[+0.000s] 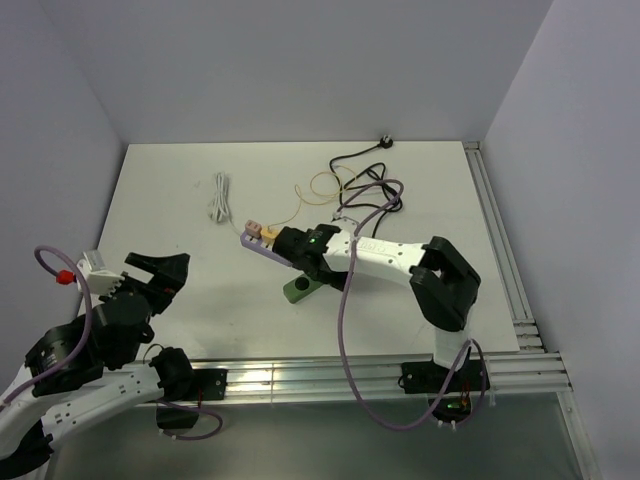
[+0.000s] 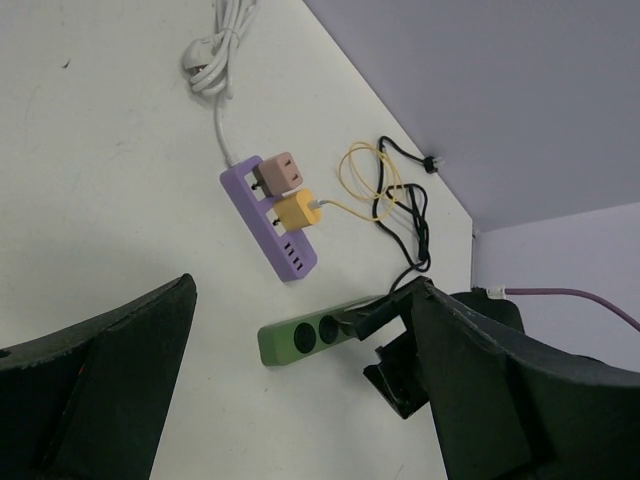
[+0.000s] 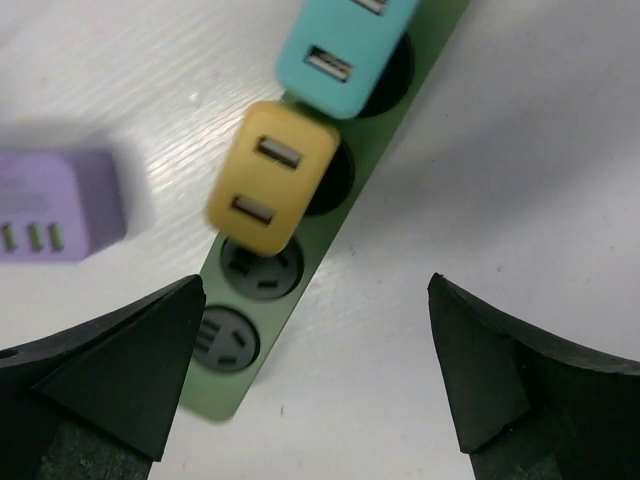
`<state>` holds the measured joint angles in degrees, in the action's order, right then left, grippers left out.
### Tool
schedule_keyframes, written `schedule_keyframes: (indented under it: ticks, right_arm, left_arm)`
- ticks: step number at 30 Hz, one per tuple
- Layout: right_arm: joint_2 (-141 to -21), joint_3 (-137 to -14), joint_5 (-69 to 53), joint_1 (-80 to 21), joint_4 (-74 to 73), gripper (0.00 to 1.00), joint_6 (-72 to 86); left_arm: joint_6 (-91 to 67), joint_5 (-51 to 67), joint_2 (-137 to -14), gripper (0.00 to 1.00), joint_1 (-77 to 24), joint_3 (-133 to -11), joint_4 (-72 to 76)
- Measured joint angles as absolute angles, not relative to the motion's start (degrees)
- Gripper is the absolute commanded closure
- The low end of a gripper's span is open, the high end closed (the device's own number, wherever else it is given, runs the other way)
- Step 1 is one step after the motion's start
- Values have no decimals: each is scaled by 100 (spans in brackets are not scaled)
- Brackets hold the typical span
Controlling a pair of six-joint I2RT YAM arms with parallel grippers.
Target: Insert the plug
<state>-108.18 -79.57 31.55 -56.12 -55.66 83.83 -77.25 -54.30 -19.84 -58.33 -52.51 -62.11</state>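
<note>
A green power strip lies mid-table; in the right wrist view it carries a teal adapter and a yellow adapter, with two empty sockets below them. My right gripper hovers over it, open and empty. A purple power strip beside it holds a pink adapter and a yellow one. A black cable with its plug lies at the back. My left gripper is open and empty near the front left.
A coiled white cable runs from the purple strip towards the back left. A thin yellow cable and the black cable tangle behind the right arm. An aluminium rail edges the table on the right and front.
</note>
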Motion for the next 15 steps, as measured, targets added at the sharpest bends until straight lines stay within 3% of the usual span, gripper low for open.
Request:
schedule_keyframes:
  ticks: [8, 15]
  right_arm:
    - [-10422, -7953, 3006, -5627, -5229, 2, 7570]
    - [-10680, -8600, 2895, -5424, -5800, 23, 7688]
  left_arm:
    - [-7535, -5426, -1896, 5, -5833, -5253, -5968]
    - [-7426, -5426, -1890, 5, -5833, -5253, -5933]
